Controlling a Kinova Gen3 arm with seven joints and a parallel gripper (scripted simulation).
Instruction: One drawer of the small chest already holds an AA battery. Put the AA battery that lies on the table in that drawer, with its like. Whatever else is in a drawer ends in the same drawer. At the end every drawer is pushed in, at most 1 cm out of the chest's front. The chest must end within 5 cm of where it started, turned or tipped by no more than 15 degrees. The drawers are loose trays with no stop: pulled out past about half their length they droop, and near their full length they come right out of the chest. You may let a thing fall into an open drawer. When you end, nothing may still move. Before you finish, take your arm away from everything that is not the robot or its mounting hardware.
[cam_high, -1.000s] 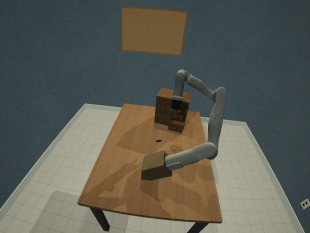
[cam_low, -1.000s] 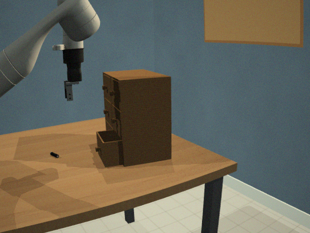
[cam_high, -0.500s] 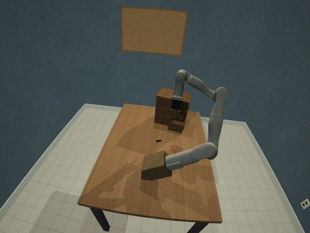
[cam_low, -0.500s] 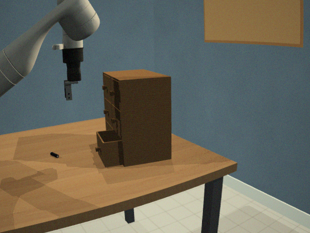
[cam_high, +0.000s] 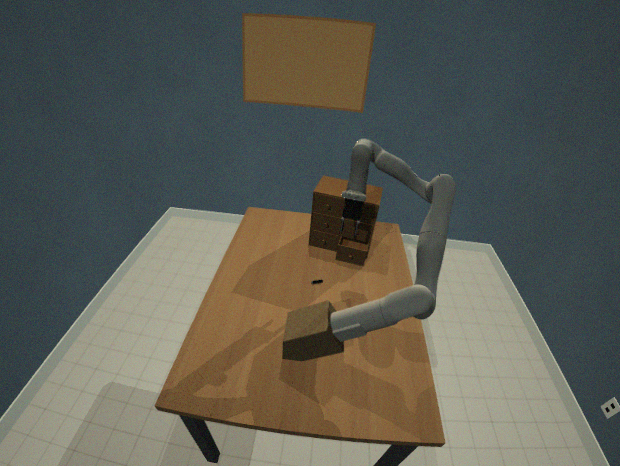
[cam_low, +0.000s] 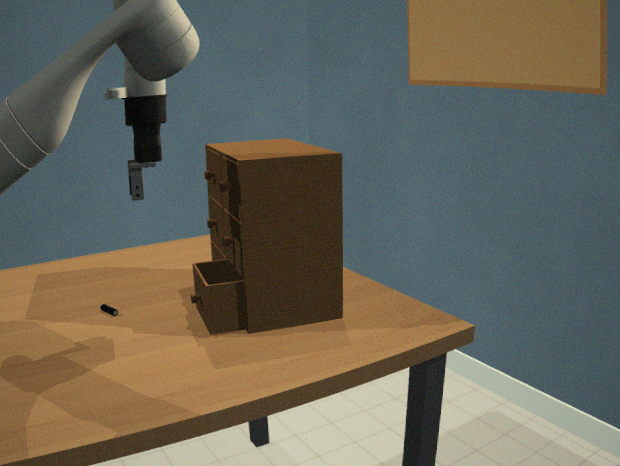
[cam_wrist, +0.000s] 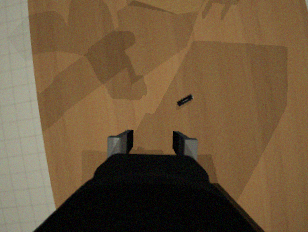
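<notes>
Counter (cam_high: 225, 280) (cam_low: 350, 370) (cam_wrist: 240, 125): carries both chest and battery, with open space between them, enough to come down on the battery without brushing the chest.
Arm (cam_high: 435, 230) (cam_low: 85, 75): reaches round to the chest's front, its wrist pointing down, a pose that suits a pick from above.
Chest (cam_high: 330, 186) (cam_low: 295, 235): upright near the counter's far end, fronts facing the battery, so a drawer slides out towards it.
Drawer (cam_high: 343, 255) (cam_low: 225, 308): one in the bottom row stands partly out and looks level, probably opened to take the battery; its inside is too dark to show the like. The other drawers look pushed in.
Fingers (cam_high: 357, 227) (cam_low: 136, 185): wide open with nothing between them, high above the counter in front of the chest, fit for a pick.
Battery (cam_high: 317, 281) (cam_low: 109, 309) (cam_wrist: 185, 100): on its side on the counter, in front of the chest, well apart from the drawer. It lies askew to the fingers, so they should turn to close across its narrow width.
</notes>
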